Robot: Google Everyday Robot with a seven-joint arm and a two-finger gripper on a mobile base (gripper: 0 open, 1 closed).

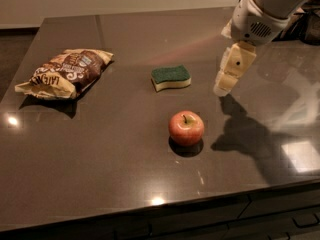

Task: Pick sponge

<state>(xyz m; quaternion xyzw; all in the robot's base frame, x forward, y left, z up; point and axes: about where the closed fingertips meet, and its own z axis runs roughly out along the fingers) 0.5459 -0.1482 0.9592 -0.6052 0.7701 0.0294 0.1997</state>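
Note:
The sponge (171, 77) lies flat near the middle of the dark countertop (125, 169), green scouring side up over pale yellow foam, with wavy edges. My gripper (224, 86) hangs from the white arm at the upper right, pointing down. It is to the right of the sponge and a little above the counter, apart from it. It holds nothing that I can see.
A red apple (186, 127) stands in front of the sponge, nearer the counter's front edge. A brown chip bag (65, 73) lies at the left. The arm covers the far right corner of the counter.

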